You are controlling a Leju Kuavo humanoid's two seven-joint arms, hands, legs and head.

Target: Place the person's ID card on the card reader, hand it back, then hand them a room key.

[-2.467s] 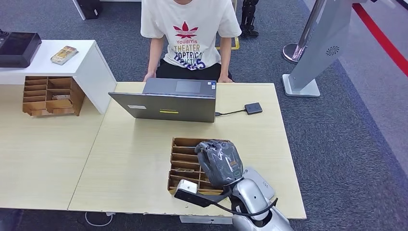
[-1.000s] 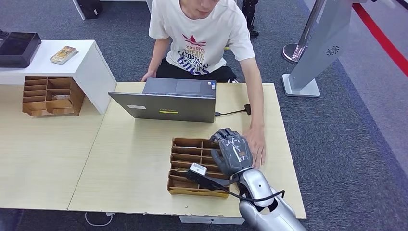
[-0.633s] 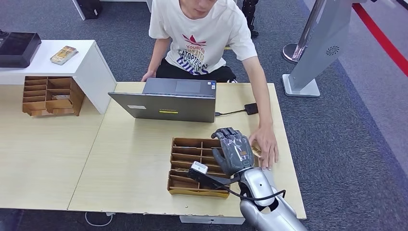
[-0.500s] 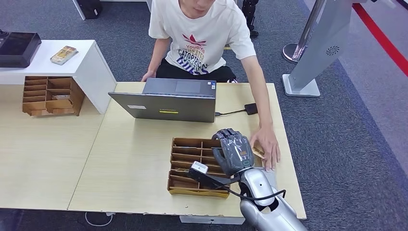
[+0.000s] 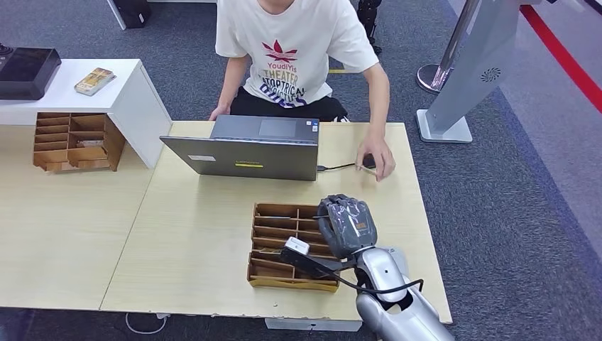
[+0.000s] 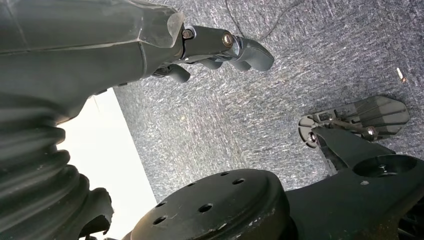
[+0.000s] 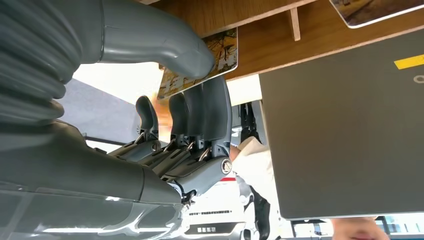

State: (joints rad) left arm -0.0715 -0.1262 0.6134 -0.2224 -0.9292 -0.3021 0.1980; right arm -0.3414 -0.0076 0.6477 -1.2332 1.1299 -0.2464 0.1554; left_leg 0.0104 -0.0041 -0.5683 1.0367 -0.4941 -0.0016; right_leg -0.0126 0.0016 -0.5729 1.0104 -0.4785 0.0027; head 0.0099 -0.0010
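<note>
- The robot's right hand (image 5: 346, 226) is at about 3 o'clock on the light wooden table (image 5: 192, 234). It hangs over the right end of the wooden box (image 5: 273, 245) with many little slots.
- In the right wrist view, the right hand (image 7: 190, 115) pinches a card (image 7: 227, 50) with a colourful picture between its thumb and its dark fingers (image 7: 216, 107). I cannot tell if this is the ID card or a room key.
- The held card is right up against the edge of the wooden box (image 7: 320, 37). Another card (image 7: 375, 9) lies in a slot of the box.
- The left hand (image 6: 220, 47) hangs down over the grey carpet (image 6: 220, 125). Its fingers are loose and a little bent, with nothing in them.
- A person (image 5: 294, 50) in a white T-shirt sits at 12 o'clock, on the far side of the table.
- One of the person's hands (image 5: 376, 158) holds a card over the small black card reader (image 5: 368, 160), at about 1 o'clock from the wooden box.
- The grey laptop (image 5: 248, 145) stands at 11 o'clock from the box, and a thin cable joins it to the reader.
- Far off at 9 o'clock, a second wooden box (image 5: 71, 141) sits under a white shelf (image 5: 121, 89).
</note>
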